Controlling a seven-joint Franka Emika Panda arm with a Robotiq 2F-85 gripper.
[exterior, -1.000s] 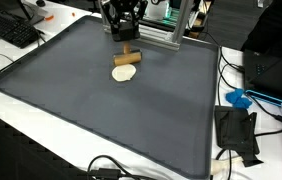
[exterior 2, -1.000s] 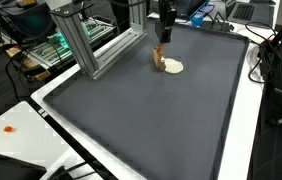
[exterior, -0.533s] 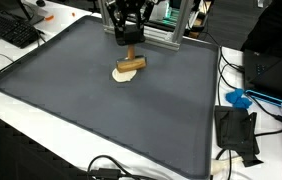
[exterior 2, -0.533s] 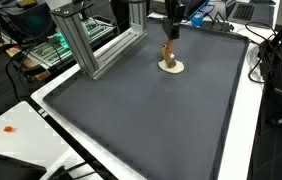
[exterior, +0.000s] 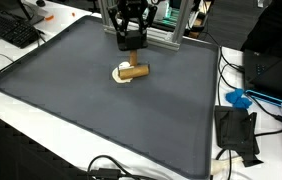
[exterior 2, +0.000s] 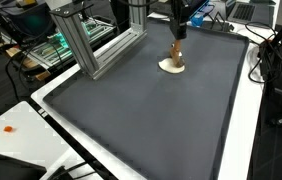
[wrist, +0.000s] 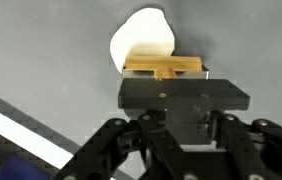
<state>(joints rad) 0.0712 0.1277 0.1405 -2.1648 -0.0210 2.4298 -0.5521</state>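
Over the last second the gripper (exterior: 131, 46) had carried its wooden block (exterior: 134, 70) sideways, from just beside the disc (exterior: 121, 75) to a spot over it. The disc itself had not shifted.

A dark grey mat (exterior: 101, 120) with a raised rim covered most of a white table (exterior: 21, 132). It was a workshop or lab room. An aluminium frame (exterior 2: 86, 45) stood at the mat's far edge, close behind the arm. A black keyboard (exterior: 9, 30) lay off one corner of the mat. A small blue object (exterior: 239, 98) and a black device (exterior: 236, 130) lay on the table beside the mat, with cables (exterior: 111, 168) trailing around them. In an exterior view a small orange spot (exterior 2: 9, 128) showed on the white table.

The gripper hung upright above the mat with its jaws narrowed, clamped on a short stem that rose from the block. The block hung crosswise directly under the fingers. The pale, flat, roughly round disc lay on the mat under the block. In both exterior views the block overlapped one edge of the disc. In the wrist view the block sat between the fingers and hid the near edge of the disc, and most of the disc showed beyond it. Whether the block touched the disc or hung just above it could not be told.
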